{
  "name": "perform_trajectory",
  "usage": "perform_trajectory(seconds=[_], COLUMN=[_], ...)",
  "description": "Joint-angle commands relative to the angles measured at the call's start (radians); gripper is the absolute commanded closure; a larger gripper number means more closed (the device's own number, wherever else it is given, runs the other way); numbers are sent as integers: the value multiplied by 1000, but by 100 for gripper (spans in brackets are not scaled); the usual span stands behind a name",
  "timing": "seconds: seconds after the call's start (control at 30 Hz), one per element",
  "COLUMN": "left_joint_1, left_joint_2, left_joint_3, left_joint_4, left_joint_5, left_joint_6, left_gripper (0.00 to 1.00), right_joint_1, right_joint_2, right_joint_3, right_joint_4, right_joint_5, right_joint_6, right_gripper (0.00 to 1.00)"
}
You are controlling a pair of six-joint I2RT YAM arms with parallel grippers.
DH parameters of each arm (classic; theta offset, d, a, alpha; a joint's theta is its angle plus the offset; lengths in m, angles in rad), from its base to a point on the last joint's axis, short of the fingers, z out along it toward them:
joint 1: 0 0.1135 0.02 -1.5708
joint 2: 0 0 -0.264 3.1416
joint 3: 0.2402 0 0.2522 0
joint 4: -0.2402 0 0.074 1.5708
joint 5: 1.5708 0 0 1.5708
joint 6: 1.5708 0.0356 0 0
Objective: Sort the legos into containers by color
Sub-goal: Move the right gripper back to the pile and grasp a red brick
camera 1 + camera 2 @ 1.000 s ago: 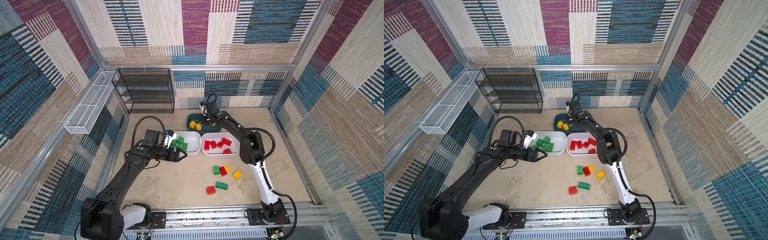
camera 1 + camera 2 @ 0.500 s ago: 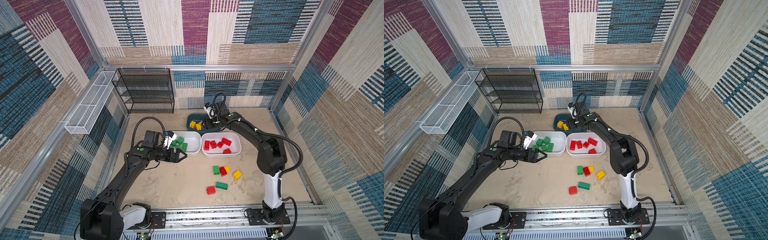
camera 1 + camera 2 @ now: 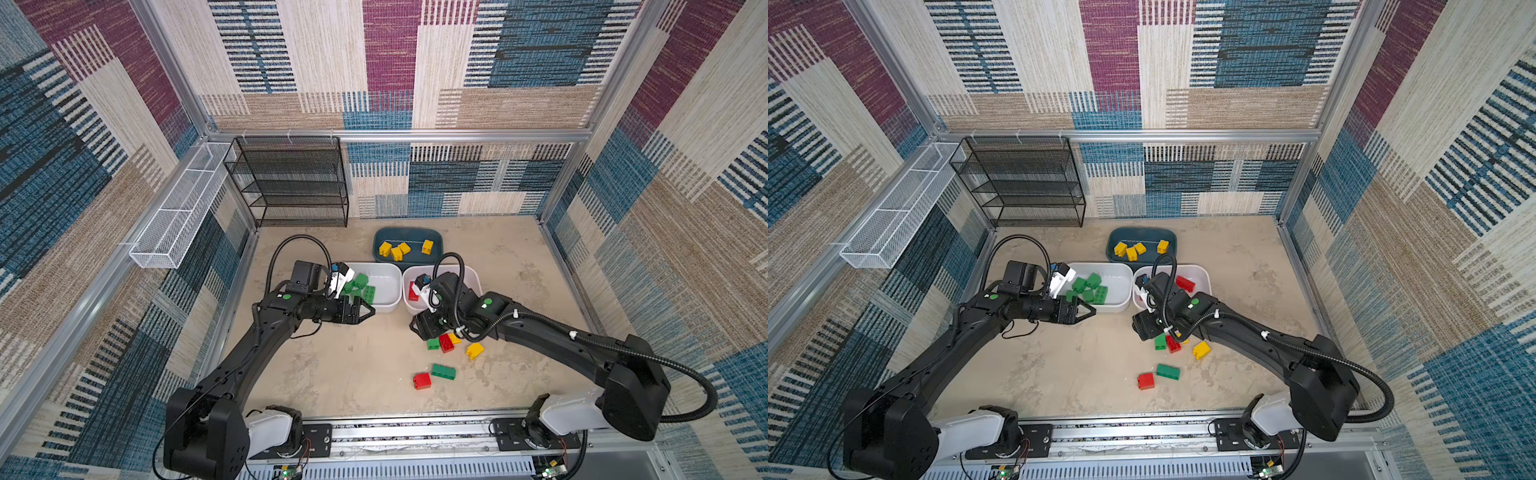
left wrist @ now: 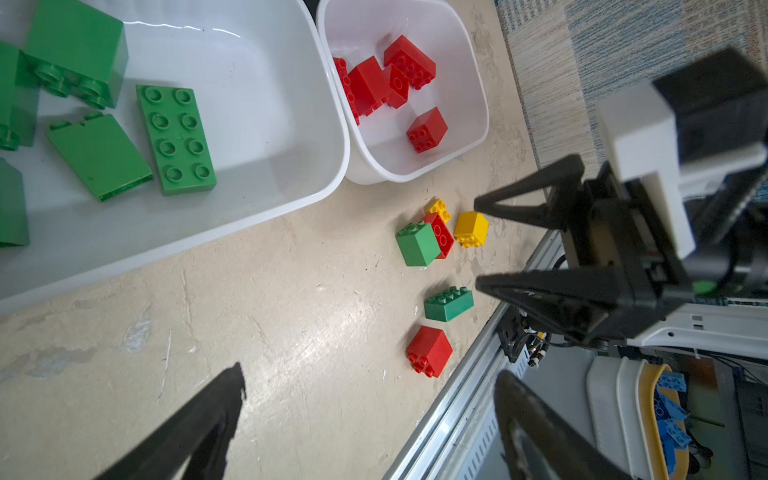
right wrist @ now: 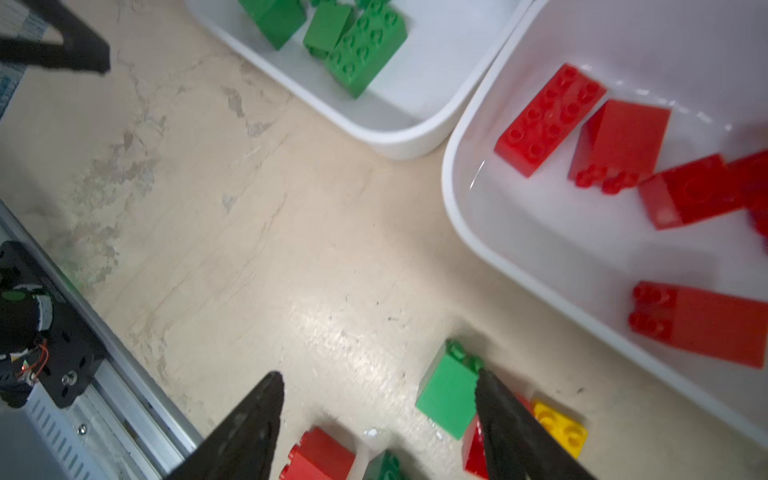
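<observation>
- moving the right gripper (image 5: 378, 376), jaws parted and empty, past the green brick (image 5: 446, 399) beside the red-brick tub (image 5: 449, 199); it seems off-centre.
- left gripper (image 4: 370, 372): wide, empty, left of that tub.

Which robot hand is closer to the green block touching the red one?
Right gripper: right by the green block. Left gripper: farther off, by the tub holding green blocks.
</observation>
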Motion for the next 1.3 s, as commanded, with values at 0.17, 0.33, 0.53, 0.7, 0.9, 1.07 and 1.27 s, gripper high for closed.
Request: perform_trajectory(seconds=[0.17, 0.33, 0.53, 0.7, 0.9, 1.07, 1.27], left_joint_1=[1, 1, 2, 1, 1, 1, 1], left_joint_2=[3, -30, -52, -46, -38, -18, -12], left_joint_3=[21, 7, -4, -3, -11, -13, -10], left_joint_4=[7, 4, -15, -12, -5, -1, -2], left_joint_5=[29, 9, -7, 2, -3, 7, 7], left_joint_6=[7, 3, 9, 4, 7, 5, 9], left_gripper=[5, 5, 5, 4, 4, 5, 5], right_joint_1=[139, 137, 143, 144, 160, 176, 190], right_joint_2=[-143, -143, -111, -71, -7, 30, 100], right_joint_3=[-96, -83, -69, -99, -134, -173, -171], right_joint_4=[67, 1, -43, -84, -86, -42, 19], right_joint_5=[-155, -249, -203, -158, -127, -63, -51], right_joint_6=[-260, -462, -622, -756, -797, -791, -789], right_gripper=[26, 25, 25, 24, 24, 24, 30])
